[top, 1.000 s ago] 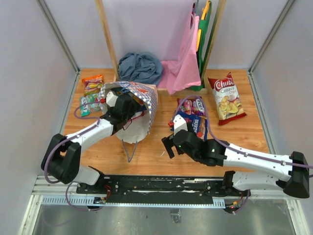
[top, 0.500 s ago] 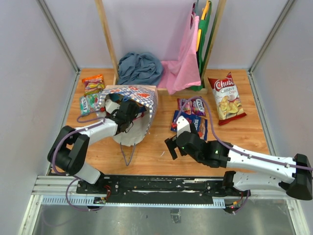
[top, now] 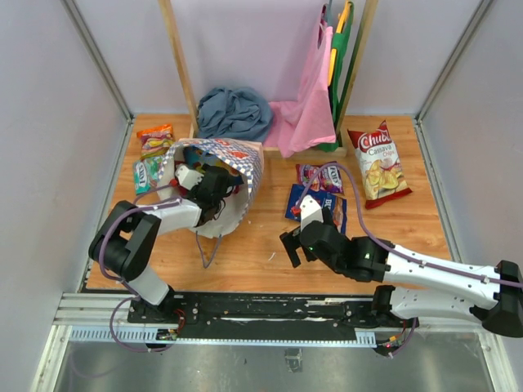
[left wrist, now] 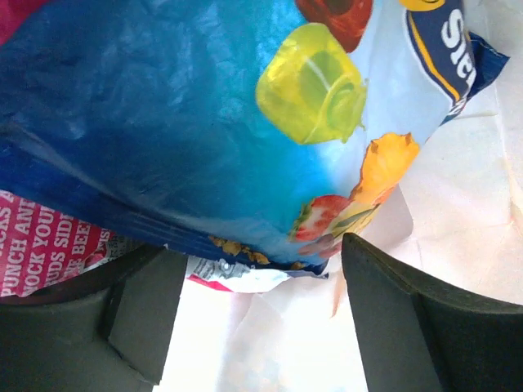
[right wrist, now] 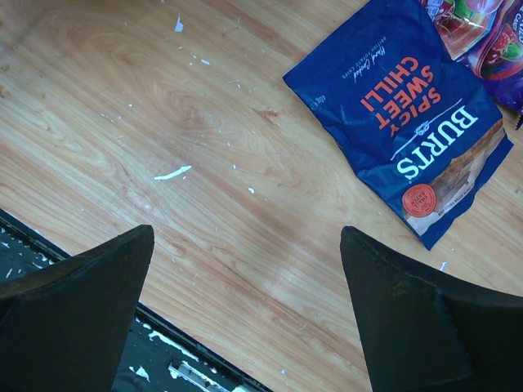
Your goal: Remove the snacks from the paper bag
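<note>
The cream paper bag [top: 239, 173] with the checkered band lies on its side at the left. My left gripper [top: 214, 184] is inside its mouth. In the left wrist view my left gripper [left wrist: 261, 318] is open, its fingers [left wrist: 139, 314] apart just below a glossy blue fruit-print packet [left wrist: 188, 122]. A magenta packet [left wrist: 45, 245] lies under that one, against the bag's cream wall [left wrist: 466, 212]. My right gripper [top: 294, 245] is open and empty over bare wood [right wrist: 245, 302]. A dark blue Burts bag [right wrist: 404, 122] lies beyond it on the table [top: 315, 206].
A red-and-white Chuba bag [top: 373, 163] lies at the right and a purple packet [top: 320, 175] beside the Burts bag. Orange [top: 155, 139] and teal [top: 144, 171] packets lie left of the paper bag. Grey-blue cloth [top: 235, 113] lies crumpled and a pink cloth bag [top: 309, 110] hangs at the back.
My left gripper has moved lower inside the paper bag. My right gripper has hardly moved.
</note>
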`<state>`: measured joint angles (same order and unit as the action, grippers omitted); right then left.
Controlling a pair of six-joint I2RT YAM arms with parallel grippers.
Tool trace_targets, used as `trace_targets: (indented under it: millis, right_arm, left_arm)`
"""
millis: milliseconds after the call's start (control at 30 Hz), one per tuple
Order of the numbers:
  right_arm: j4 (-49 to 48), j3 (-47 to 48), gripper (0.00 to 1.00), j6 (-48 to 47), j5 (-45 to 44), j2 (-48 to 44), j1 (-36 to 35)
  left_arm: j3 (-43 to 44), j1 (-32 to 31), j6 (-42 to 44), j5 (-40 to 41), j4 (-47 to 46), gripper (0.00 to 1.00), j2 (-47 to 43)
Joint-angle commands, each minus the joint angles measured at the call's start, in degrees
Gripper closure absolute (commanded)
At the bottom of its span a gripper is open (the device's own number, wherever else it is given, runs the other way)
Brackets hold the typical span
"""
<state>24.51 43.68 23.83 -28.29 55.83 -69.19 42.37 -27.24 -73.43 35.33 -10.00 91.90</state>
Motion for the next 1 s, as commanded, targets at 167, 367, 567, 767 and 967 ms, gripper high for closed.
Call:
trace_targets:
  millis: [167, 367, 567, 767, 967]
  right_arm:
    - [-0.29, -1.11, 0.02, -0.88, 0.05, 0.09, 0.85]
    - [-0.23, -1.33, 0.02, -0.8, 0.34, -0.56, 0.86]
    - [0.07, -2.17, 0.02, -0.72, 0.34, -1.76, 0.81]
    - [-0.39, -2.24, 0.02, -0.66, 0.6, -1.49, 0.88]
    - [-0.72, -2.17, 0.02, -0.66, 1.01, -1.12, 0.81]
  left_arm:
    - [-1.07, -0.18, 12.11, 11.99, -15.54, 0.34, -1.63]
    - [-0.85, -0.18, 20.8, 11.04, -21.82, 0.45, -2.74]
    - [-5.49, -0.06, 33.6, 9.89, -33.91, 0.62, -8.31]
    - [-7.6, 1.71, 46.02, -3.09, -41.82, 0.86, -13.9]
    - [-4.68, 2.55, 46.8, -8.62, -34.14, 0.99, -17.17]
